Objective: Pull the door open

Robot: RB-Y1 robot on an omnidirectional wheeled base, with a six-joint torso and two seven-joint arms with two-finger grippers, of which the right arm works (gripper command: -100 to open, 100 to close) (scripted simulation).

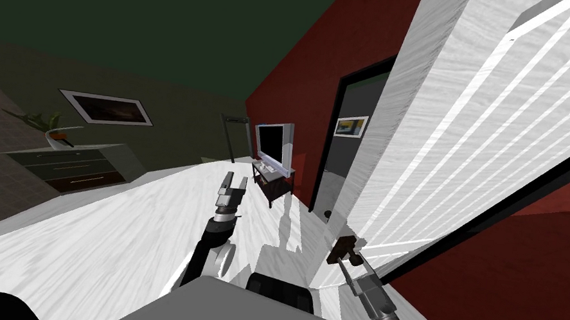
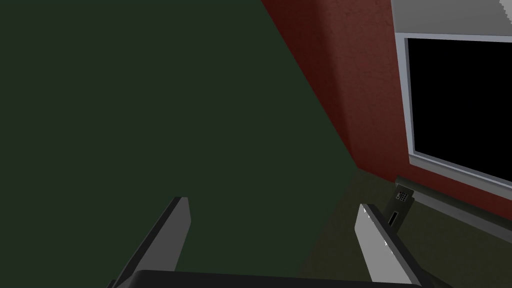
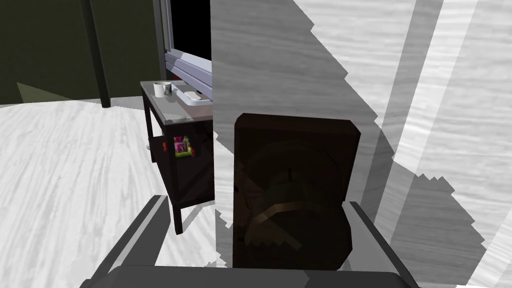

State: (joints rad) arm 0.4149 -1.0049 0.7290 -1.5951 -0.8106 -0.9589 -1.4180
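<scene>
- Well under way, by the look of it: white panelled door [image 1: 474, 120] already swung off its black frame [image 1: 327, 152], with a gap at the free edge where another room and a small picture on its wall show.
- Dark door handle [image 3: 295, 200] on the door face, close to that free edge, just in front of the right arm in the head view.
- Right gripper [image 3: 257, 204] placed around the handle, fingers spread wide with the knob between them. One finger touching or almost touching the side of the knob, the other clearly apart from it. No clamping to be seen, so probably no firm hold yet.
- Left gripper [image 2: 272, 204] lifted above the white floor [image 1: 109, 242], well apart from the door, fingers spread wide and holding nothing. No part in the work at present, it seems.
- Past the door's edge in the right wrist view, a dark TV stand [image 3: 172, 112] with a cup [image 3: 160, 89] on top, and a television [image 1: 272, 142] above it against the red wall.
- Done so far, as a judgement: the reach to the handle and a first part of the swing.
- Left to do, likely: closing the fingers on the knob, then pulling further toward the body to widen the opening.
- Not possible to tell from here how wide an opening is wanted.
</scene>
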